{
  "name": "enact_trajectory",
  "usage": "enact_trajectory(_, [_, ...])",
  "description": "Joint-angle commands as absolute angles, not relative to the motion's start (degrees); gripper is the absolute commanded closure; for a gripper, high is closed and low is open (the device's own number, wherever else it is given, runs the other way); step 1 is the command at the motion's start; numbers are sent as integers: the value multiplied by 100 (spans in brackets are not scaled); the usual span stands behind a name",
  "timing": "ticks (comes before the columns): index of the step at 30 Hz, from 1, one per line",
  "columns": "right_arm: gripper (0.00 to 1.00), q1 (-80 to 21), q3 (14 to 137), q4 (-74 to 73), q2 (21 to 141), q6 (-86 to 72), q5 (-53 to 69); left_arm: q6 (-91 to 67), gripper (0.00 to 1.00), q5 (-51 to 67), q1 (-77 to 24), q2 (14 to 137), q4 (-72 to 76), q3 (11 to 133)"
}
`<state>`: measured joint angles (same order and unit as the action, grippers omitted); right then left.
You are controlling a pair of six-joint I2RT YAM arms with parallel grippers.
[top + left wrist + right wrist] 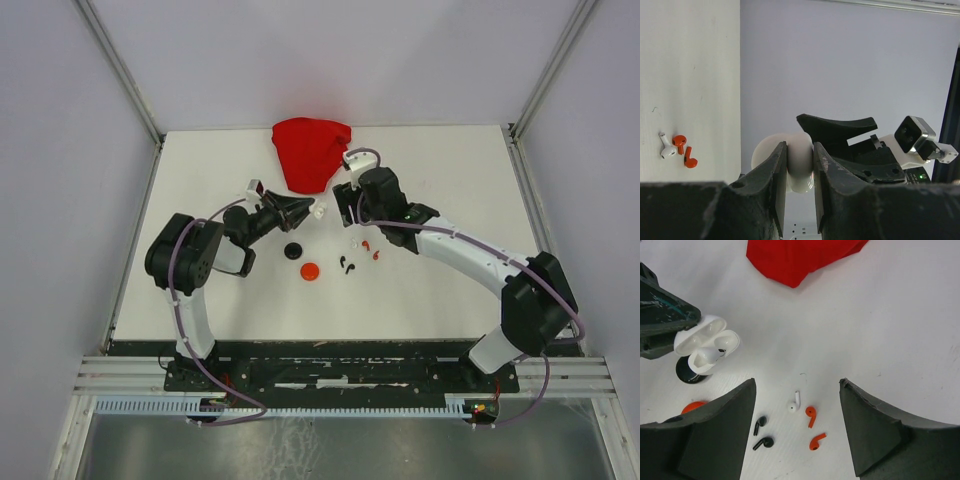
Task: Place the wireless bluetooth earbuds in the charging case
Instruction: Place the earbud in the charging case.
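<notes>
**Top external view:** Near the centre of the white table (450, 290), the left gripper (303, 210) clamps the white charging case (319, 210) just below the red cloth (310, 150). The right gripper (346, 192) stands close beside it on the right. Lower right of the case lie the loose white earbud (353, 243), the red earbuds (376, 256) and the black earbuds (349, 270). A black case (293, 250) and a red case (310, 271) sit just left of them.

**Left wrist view:** At lower centre, the left arm's fingers (777, 175) pinch the rounded white shell, narrow and firm. One dark finger of the right gripper reaches in from the right, just above the case. At the left of the frame, the loose white earbud and both red ones lie on the table.

**Right wrist view:** The right jaws fill the lower corners, wide apart and empty. At upper left the case stands open, with a seated earbud (715, 354) in one well. The loose white earbud lies low in the frame between the jaws, the red pair just right of it and the black pair just left.

**Handling:** The earbuds look hard, glossy and very light, so they are likely to slip or flick away under a careless pinch. A gentle grip across the bulbous head would leave the stem free to drop into the empty well. The case itself looks light enough to skid unless it is held.
</notes>
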<state>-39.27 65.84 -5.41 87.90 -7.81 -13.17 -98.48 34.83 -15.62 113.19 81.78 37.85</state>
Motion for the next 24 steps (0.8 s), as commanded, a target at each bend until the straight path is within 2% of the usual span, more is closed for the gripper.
enact_trajectory(1, [24, -3947, 7085, -922, 9003, -926, -1083, -9355, 97, 3548, -1611, 10942, 8083, 3854])
enact_trajectory(24, [24, -4100, 7509, -1090, 9503, -1029, -803, -9211, 97, 3577, -1720, 10897, 7844, 3981])
